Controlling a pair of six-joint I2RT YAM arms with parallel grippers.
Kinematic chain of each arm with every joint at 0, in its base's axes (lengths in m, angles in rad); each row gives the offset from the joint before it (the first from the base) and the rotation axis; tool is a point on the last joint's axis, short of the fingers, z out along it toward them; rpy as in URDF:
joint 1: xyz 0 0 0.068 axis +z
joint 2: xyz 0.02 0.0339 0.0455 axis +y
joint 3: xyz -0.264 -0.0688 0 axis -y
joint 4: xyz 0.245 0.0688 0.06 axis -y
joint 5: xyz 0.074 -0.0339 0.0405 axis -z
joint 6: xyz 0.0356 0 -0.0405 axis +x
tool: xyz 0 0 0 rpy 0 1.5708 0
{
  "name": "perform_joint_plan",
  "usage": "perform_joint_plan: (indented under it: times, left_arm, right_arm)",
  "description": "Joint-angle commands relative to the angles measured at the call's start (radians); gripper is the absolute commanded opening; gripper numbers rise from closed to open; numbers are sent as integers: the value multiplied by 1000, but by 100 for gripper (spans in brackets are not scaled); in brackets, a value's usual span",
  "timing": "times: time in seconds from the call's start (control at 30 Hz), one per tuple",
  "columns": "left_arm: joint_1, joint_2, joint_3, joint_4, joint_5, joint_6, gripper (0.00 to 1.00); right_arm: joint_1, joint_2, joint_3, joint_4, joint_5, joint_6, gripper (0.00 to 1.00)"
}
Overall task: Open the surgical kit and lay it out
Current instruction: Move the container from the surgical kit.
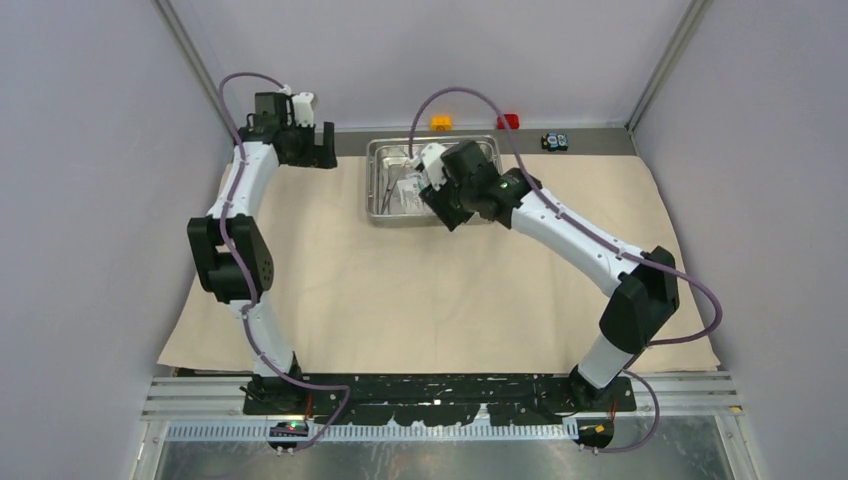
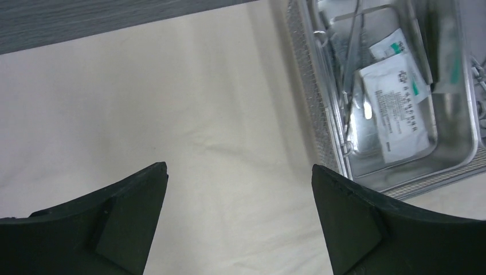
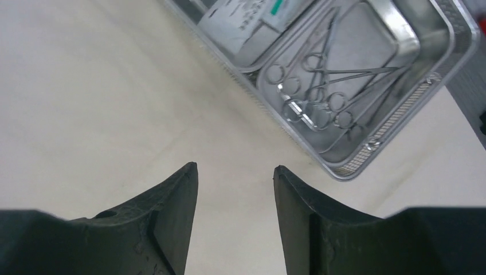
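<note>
Both jaws spread: left gripper (image 2: 239, 166), right gripper (image 3: 235, 166) over bare cloth (image 1: 400, 290) beside tray (image 1: 370, 185)

a cloth (image 1: 400, 290) is spread over the table. a tray (image 1: 372, 190) is set on it at the far middle. two packets (image 2: 395, 109) are laid overlapping in the left compartment. ring-handled clamps (image 3: 321, 97) are piled in the right one. behind the tray, off the cloth, two small blocks (image 1: 441, 123) are set apart, with a gadget (image 1: 555, 141) further right.
</note>
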Motion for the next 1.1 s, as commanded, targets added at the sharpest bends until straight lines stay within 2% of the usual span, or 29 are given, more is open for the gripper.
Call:
perform_joint_plan:
  times: [0.0, 0.27, 0.47, 0.8, 1.07]
  left_arm:
    - [-63, -17, 12, 81, 153, -102, 100]
    - [-228, 121, 174, 60, 113, -125, 96]
    - [-271, 206, 249, 29, 12, -140, 95]
    - [-273, 174, 196, 32, -7, -116, 95]
    - [-273, 125, 147, 29, -34, -80, 96]
  right_arm:
    - [-110, 21, 87, 66, 21, 123, 56]
    - [-245, 9, 13, 124, -9, 164, 55]
    - [-338, 79, 18, 166, 9, 232, 57]
    - [-465, 339, 209, 186, 37, 283, 57]
    - [-513, 525, 380, 133, -2, 309, 57]
